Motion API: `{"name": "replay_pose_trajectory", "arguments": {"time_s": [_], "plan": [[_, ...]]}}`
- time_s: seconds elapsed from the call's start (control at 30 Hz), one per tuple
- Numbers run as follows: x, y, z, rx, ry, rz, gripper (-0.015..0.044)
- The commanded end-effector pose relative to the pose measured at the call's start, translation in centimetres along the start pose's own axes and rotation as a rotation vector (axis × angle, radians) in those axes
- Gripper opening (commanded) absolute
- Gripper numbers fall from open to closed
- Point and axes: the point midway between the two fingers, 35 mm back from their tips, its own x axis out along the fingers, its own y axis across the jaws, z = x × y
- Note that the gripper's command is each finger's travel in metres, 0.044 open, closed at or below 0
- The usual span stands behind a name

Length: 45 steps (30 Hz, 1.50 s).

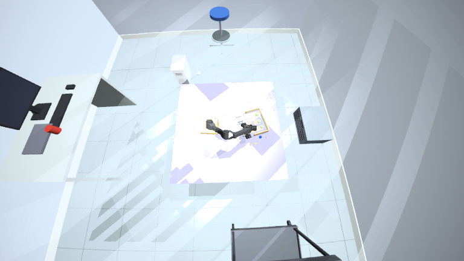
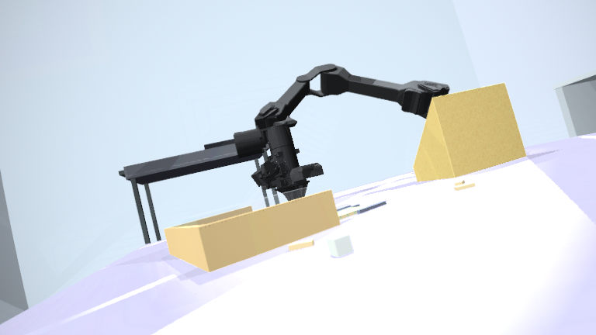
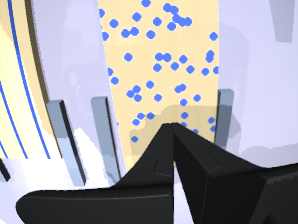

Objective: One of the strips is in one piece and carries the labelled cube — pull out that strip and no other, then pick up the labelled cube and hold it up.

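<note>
Strip: tan strip (image 3: 156, 50) with blue dots, running up the wrist frame's centre.
Gripper (image 3: 174, 132): pinched closed, empty, tips over the strip's near end.
Exterior only: pale cube (image 2: 340, 246) lower centre, outside the tray (image 2: 266, 229).

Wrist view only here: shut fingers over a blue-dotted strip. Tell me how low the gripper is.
Observer: In the exterior view the gripper is level with the top edge of the tan box's near wall, which hides its tips.
Operator: Report anything outside that box.
Observer: A pale cube sits on the table in front of the wall, with a small tan block beside it, not touching.
Operator: Check past the box's right end.
Observer: Thin strip ends stick out there, lying flat on the table.
</note>
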Motion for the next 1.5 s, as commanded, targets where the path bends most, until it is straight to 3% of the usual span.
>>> {"name": "replay_pose_trajectory", "arguments": {"time_s": [0.0, 1.47], "plan": [[0.12, 0.08, -0.02, -0.006, 0.001, 0.001, 0.0], [0.51, 0.03, -0.59, -0.007, 0.001, 0.001, 0.0]]}}
